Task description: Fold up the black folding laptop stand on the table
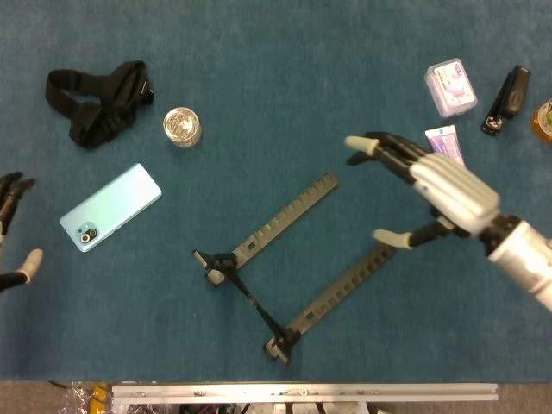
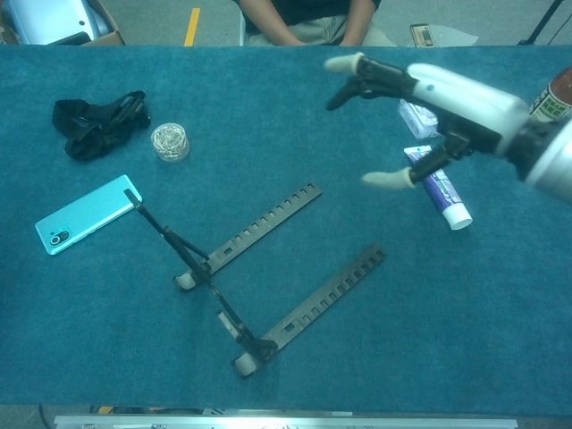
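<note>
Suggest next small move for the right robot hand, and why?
Probably keep moving the right robot hand away from the laptop stand. It hovers open, holding nothing, though the stand's two notched arms lie spread apart on the table, not yet folded.

Stand lies spread while our hands hang apart

We see the black laptop stand [image 1: 280, 259] unfolded on the desk [image 1: 259, 52]; our right hand [image 1: 431, 185] hovers empty, fingers spread, and our left hand [image 1: 10, 228] shows at the edge.

You see a black laptop stand [image 1: 276, 267] with notched bars on a teal cloth table [image 1: 276, 69], a pale mint phone [image 1: 110, 207], a black strap [image 1: 97, 102], a purple-and-white tube [image 1: 455, 172], and your white right hand [image 1: 431, 185] with black fingers [image 1: 392, 148].
</note>
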{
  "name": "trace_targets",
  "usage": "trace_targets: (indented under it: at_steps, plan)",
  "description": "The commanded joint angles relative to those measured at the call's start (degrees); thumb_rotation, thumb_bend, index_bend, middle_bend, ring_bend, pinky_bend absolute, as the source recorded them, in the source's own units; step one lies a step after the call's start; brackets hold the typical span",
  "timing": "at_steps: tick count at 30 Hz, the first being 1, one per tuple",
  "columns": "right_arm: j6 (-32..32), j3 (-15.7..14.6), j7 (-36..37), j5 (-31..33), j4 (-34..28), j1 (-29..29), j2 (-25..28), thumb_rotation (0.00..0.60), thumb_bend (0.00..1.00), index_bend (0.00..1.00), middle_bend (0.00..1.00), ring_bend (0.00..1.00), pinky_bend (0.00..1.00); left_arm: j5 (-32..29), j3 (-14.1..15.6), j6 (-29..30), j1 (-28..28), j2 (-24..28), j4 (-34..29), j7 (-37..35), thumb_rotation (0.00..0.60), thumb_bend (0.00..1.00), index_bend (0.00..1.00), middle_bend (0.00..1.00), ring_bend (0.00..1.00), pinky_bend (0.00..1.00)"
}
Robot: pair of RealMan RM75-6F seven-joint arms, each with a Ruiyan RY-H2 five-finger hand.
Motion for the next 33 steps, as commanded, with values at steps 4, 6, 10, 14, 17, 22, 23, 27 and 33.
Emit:
trace_targets:
  at_steps: [4, 6, 10, 14, 17, 22, 23, 27, 33]
  plan:
    - [5.19, -2.93, -11.54, 0.46, -0.49, -5.24, 2.96, 0.600, 0.17, 0.00, 0.21, 0.03, 0.09, 1.56, 0.89, -3.95, -2.47, 0.31, 1.09, -2.41, 0.600, 0.28, 0.08, 0.09, 0.01, 0.09]
    - [6.07, -2.08, -12.48, 1.41, -0.81, -5.61, 3.47, 0.600, 0.17, 0.00, 0.21, 0.03, 0.09, 2.11, 1.35, -6.14, -3.74, 1.40, 0.54, -3.50, 0.600, 0.28, 0.05, 0.07, 0.00, 0.08]
    - [6.66, -0.14, -12.74, 2.85, -2.68, -5.44, 5.48, 0.600, 0.10, 0.00, 0.21, 0.03, 0.09, 3.95, 2.80, -10.40, -6.20, 4.60, -2.08, -5.62, 0.600, 0.28, 0.00, 0.02, 0.00, 0.05]
    - [7.12, 1.46, -13.91, 4.16, -3.49, -5.30, 6.18, 0.600, 0.05, 0.00, 0.20, 0.02, 0.09, 5.41, 3.97, -13.45, -8.10, 7.34, -4.61, -7.79, 0.600, 0.27, 0.00, 0.00, 0.00, 0.03]
    - [6.98, 2.17, -14.69, 5.26, -3.72, -5.24, 6.25, 0.600, 0.04, 0.00, 0.20, 0.02, 0.09, 6.26, 4.43, -15.29, -9.53, 8.66, -6.18, -10.31, 0.591, 0.27, 0.00, 0.00, 0.00, 0.03]
    - [6.42, 2.32, -15.36, 6.27, -3.52, -5.42, 5.76, 0.600, 0.00, 0.00, 0.20, 0.02, 0.09, 7.45, 4.30, -17.21, -11.86, 9.13, -8.44, -14.80, 0.522, 0.26, 0.00, 0.00, 0.00, 0.03]
    - [6.23, 2.28, -15.32, 6.44, -3.41, -5.45, 5.68, 0.600, 0.00, 0.00, 0.20, 0.02, 0.09, 7.68, 4.23, -17.72, -12.40, 9.06, -8.79, -15.62, 0.515, 0.26, 0.00, 0.00, 0.00, 0.03]
    - [5.85, 2.32, -14.88, 6.82, -2.79, -5.60, 5.22, 0.600, 0.00, 0.00, 0.20, 0.02, 0.09, 8.34, 4.07, -20.72, -15.12, 9.07, -10.45, -19.31, 0.474, 0.26, 0.00, 0.00, 0.00, 0.03]
    - [5.68, 3.33, -13.11, 7.78, -1.58, -5.62, 4.96, 0.600, 0.00, 0.00, 0.20, 0.02, 0.09, 9.08, 3.87, -24.69, -18.99, 8.11, -12.08, -24.66, 0.411, 0.26, 0.00, 0.00, 0.00, 0.03]
